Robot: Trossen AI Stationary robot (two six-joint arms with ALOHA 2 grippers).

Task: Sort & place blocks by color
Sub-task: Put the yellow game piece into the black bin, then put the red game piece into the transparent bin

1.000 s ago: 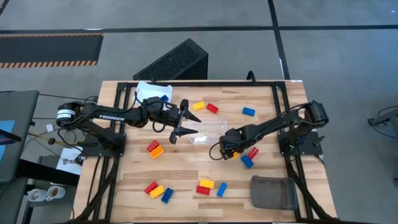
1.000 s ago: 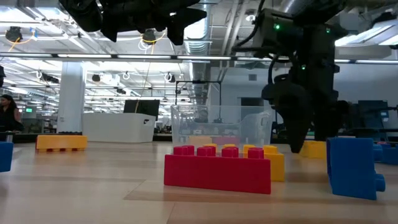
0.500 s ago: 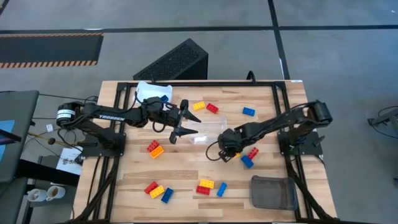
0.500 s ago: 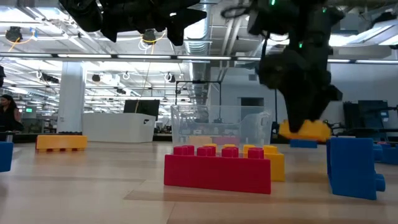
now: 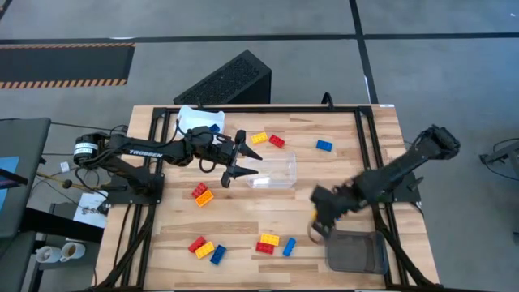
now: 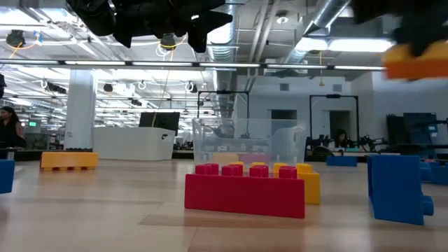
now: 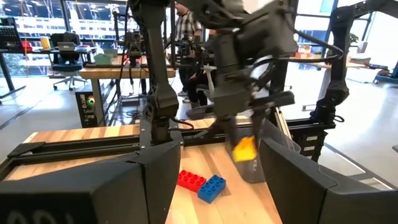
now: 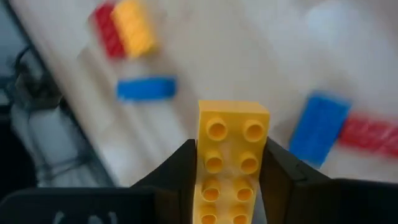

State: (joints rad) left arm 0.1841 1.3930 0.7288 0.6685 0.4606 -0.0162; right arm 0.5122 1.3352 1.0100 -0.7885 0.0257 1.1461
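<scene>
My right gripper (image 5: 318, 225) hangs above the table beside the grey tray (image 5: 357, 251), shut on a yellow brick (image 8: 232, 152). That brick also shows in the left wrist view (image 7: 244, 149) and in the low view (image 6: 416, 64). My left gripper (image 5: 243, 159) stands open and level next to the clear tray (image 5: 274, 169), with nothing between its fingers. Loose blocks lie flat on the table: yellow (image 5: 259, 138), red (image 5: 276, 141) and blue (image 5: 324, 146) at the far side. A red and orange pair (image 5: 200, 193) lies at the left, and several (image 5: 276, 242) lie near the front edge. My right gripper pinches the yellow brick's two long sides (image 8: 203, 163) between its two fingers, toward the brick's back end. The fingers slant down from above and run along the brick. The brick is lifted clear of the table, its studs toward the wrist camera and its free end (image 8: 234, 112) past the fingertips.
A white tray (image 5: 195, 118) with a blue block in it sits at the far left. A black ribbed box (image 5: 227, 81) stands behind the table's far edge. A blue block (image 8: 318, 135) and a red one (image 8: 371, 134) lie below my right arm. People show in the room beyond.
My right gripper has shut on the yellow brick beside the red and blue blocks and lifted it clear of the table. It has then swung up and toward the near edge, over to the grey tray, rolling as it went. The brick has risen with it.
</scene>
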